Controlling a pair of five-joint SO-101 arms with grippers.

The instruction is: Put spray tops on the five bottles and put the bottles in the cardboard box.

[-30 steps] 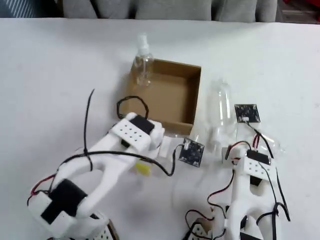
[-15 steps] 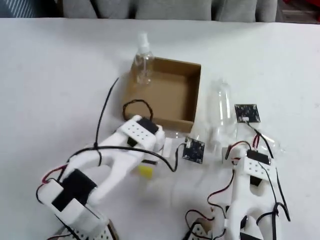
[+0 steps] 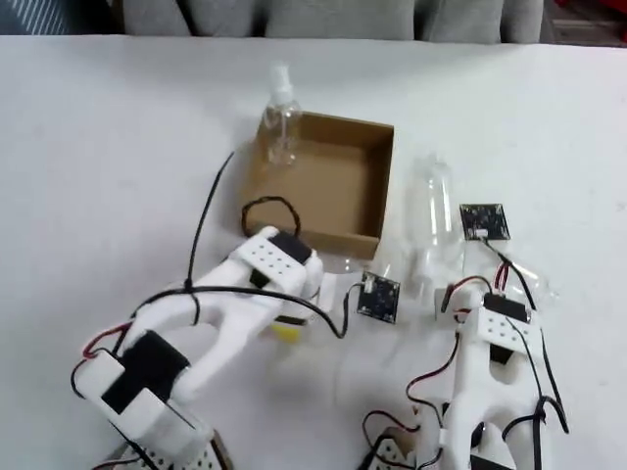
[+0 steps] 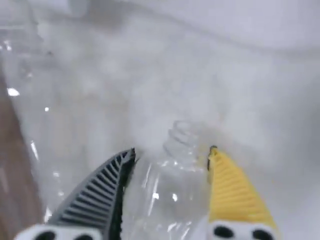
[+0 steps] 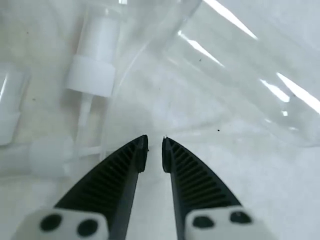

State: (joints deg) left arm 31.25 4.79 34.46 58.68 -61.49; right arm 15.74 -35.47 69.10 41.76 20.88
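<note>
From my overhead feed I see a plain white surface [image 3: 88,137], evenly lit, and along its far edge a row of grey upholstered seat backs [image 3: 323,17], with something red [image 3: 594,12] in one corner

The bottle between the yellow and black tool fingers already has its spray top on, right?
No. The bottle between the left tool's yellow and black fingers has a bare threaded neck with nothing screwed on, as the left wrist view shows.
</note>
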